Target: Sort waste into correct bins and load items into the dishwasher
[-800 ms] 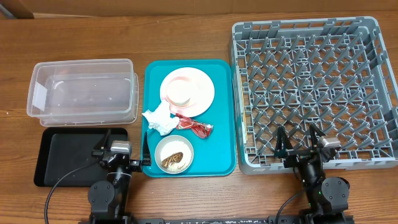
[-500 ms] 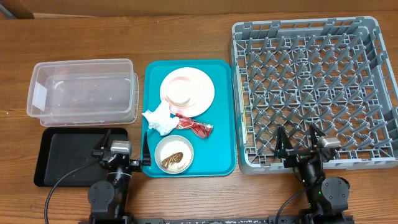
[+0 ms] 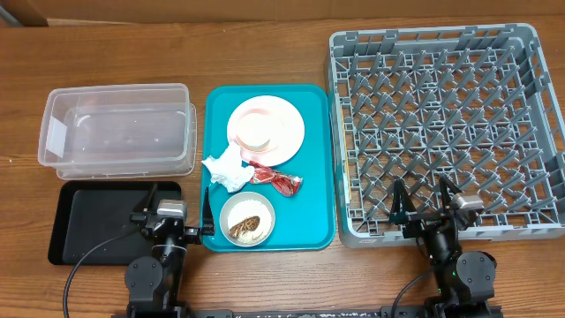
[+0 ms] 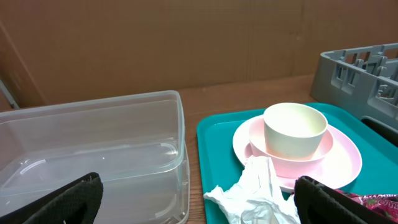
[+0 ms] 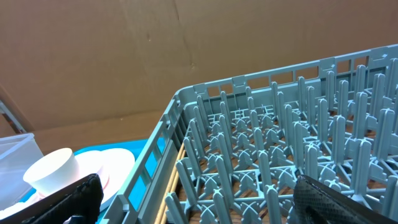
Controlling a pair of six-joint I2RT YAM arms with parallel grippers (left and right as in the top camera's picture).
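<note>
1. Left fingers (image 4: 62,202) are found fully spread, nothing grasped or touched; the napkin (image 4: 255,193) lies just ahead of them.
2. Right fingers (image 5: 68,199) are found fully spread, empty; the dish rack (image 5: 267,155) stands directly ahead.

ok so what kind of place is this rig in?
Likely a lab bench staged for dish clearing, not a real kitchen: a grey dish rack and a teal tray on a bare table, with a plain cardboard backdrop.

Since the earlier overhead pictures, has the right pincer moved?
No. The right pincer sits at the same spot over the near wall of the grey dish rack, with no shift either way.
</note>
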